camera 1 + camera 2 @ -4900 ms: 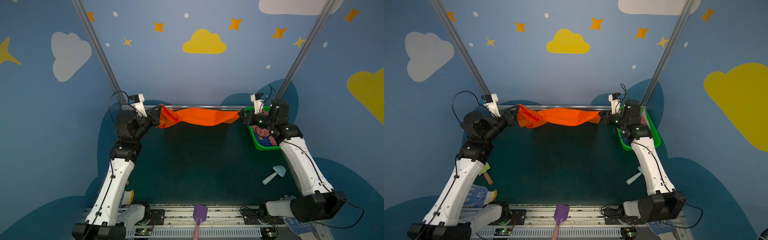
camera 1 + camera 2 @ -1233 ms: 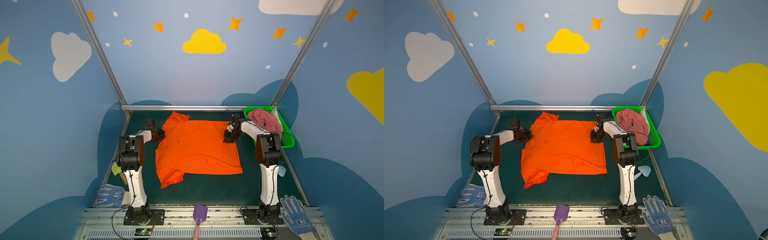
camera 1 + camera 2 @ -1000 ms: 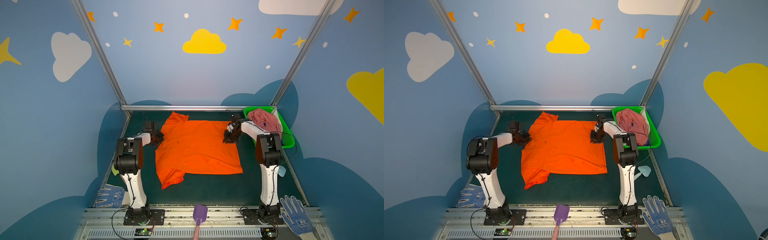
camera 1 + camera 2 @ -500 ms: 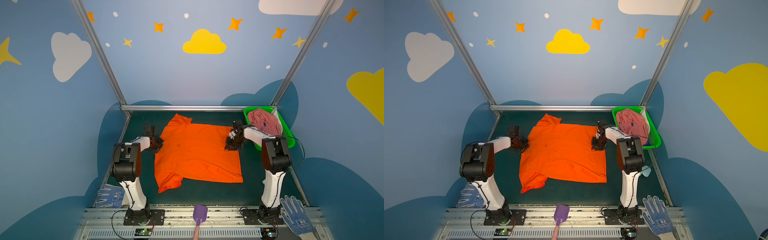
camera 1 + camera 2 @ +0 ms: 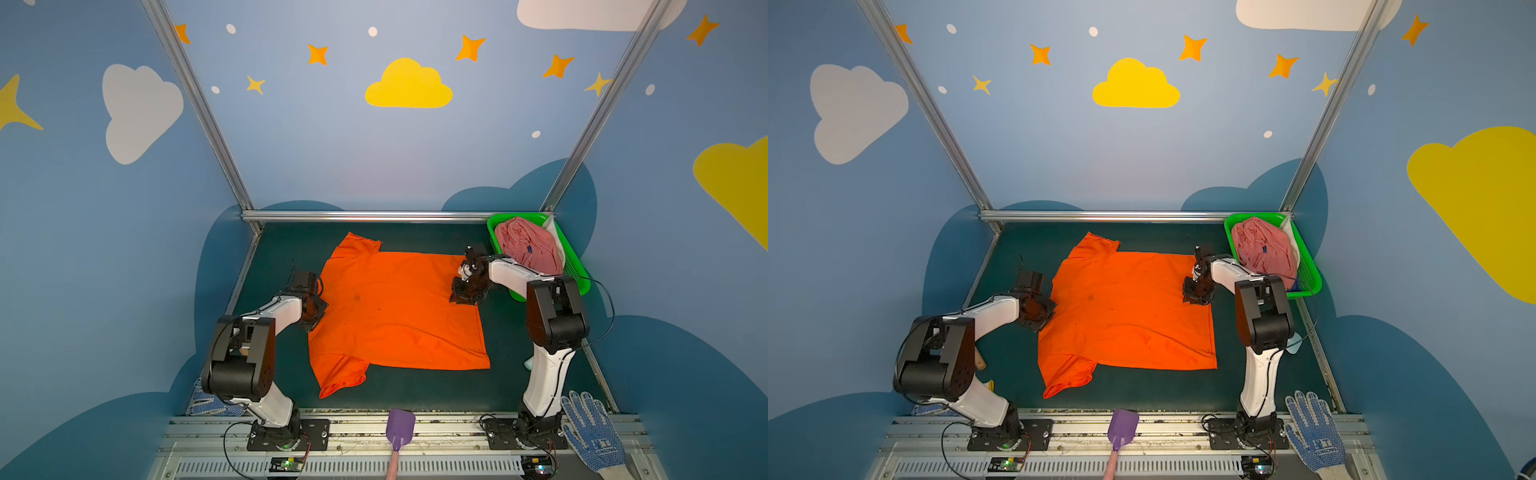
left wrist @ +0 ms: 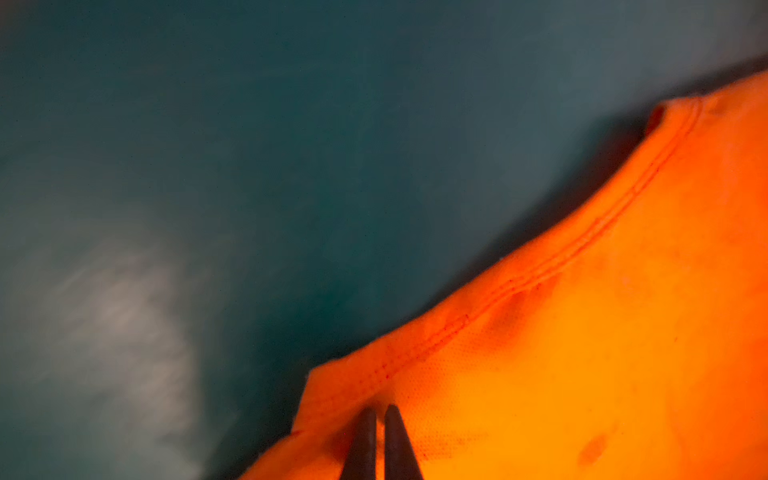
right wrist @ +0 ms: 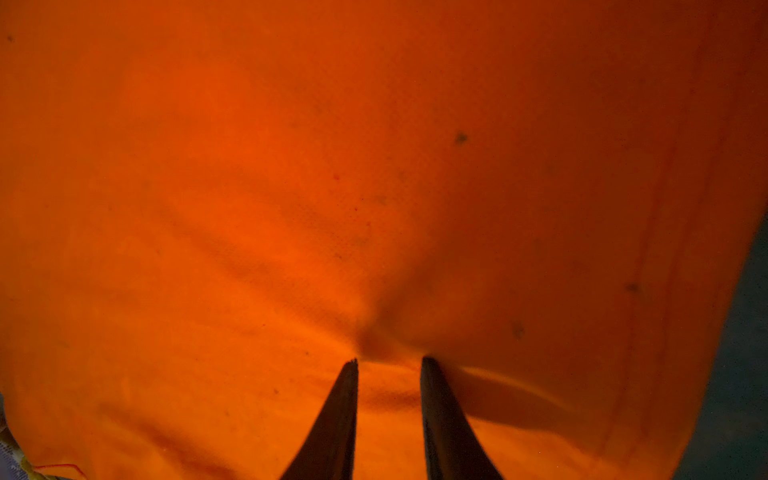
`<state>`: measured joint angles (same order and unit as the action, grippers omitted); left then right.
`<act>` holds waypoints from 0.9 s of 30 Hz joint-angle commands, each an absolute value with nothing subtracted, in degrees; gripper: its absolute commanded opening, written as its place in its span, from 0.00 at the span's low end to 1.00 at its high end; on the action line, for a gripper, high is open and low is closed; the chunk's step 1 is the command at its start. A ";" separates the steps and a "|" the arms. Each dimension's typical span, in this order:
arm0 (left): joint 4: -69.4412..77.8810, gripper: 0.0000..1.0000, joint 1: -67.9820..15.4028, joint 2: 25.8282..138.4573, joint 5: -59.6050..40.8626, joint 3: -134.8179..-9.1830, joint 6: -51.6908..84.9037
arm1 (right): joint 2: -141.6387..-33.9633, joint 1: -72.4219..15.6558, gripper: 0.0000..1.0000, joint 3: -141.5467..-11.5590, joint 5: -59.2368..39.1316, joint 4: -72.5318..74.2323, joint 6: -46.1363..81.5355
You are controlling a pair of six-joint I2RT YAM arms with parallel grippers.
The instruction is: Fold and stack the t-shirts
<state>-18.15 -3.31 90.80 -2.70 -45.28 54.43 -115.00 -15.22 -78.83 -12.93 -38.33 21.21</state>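
Possibly orange shirt point(image 5: 395, 307) is pulled crooked: mid-left edge is pinched by left gripper point(image 6: 379, 409), right gripper point(image 7: 390, 360) is parted, cloth released.

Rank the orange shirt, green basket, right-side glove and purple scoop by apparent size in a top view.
orange shirt
green basket
right-side glove
purple scoop
The glove and scoop lie nearest the camera, which inflates them.

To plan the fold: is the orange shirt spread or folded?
Spread: the orange shirt lies flat on the table, both sleeves out.
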 commanded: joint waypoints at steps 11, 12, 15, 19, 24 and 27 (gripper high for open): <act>-29.90 0.12 -4.20 87.26 4.35 -41.56 55.99 | -113.22 -16.22 0.30 -74.90 -11.29 -41.70 21.58; -30.41 0.12 -4.26 87.53 4.39 -42.62 55.60 | -113.36 -16.18 0.31 -75.35 -11.57 -41.95 21.43; -31.48 0.12 -4.78 86.99 4.63 -45.75 54.60 | -113.47 -16.13 0.32 -77.31 -12.54 -42.63 20.82; -33.37 0.19 -5.68 85.35 6.62 -51.93 52.20 | -113.35 -15.87 0.36 -81.90 -13.39 -43.67 19.46; -33.92 0.30 -5.47 89.08 8.91 -62.83 47.32 | -116.33 -14.62 0.38 -91.14 -15.89 -46.32 17.82; -34.34 0.37 -4.71 94.67 8.12 -70.94 44.36 | -118.98 -13.95 0.40 -97.05 -15.70 -48.55 16.63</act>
<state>-32.47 -5.34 90.39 6.83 -66.59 48.80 -116.51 -14.66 -93.51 -14.90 -44.71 18.59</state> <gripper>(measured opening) 0.365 0.396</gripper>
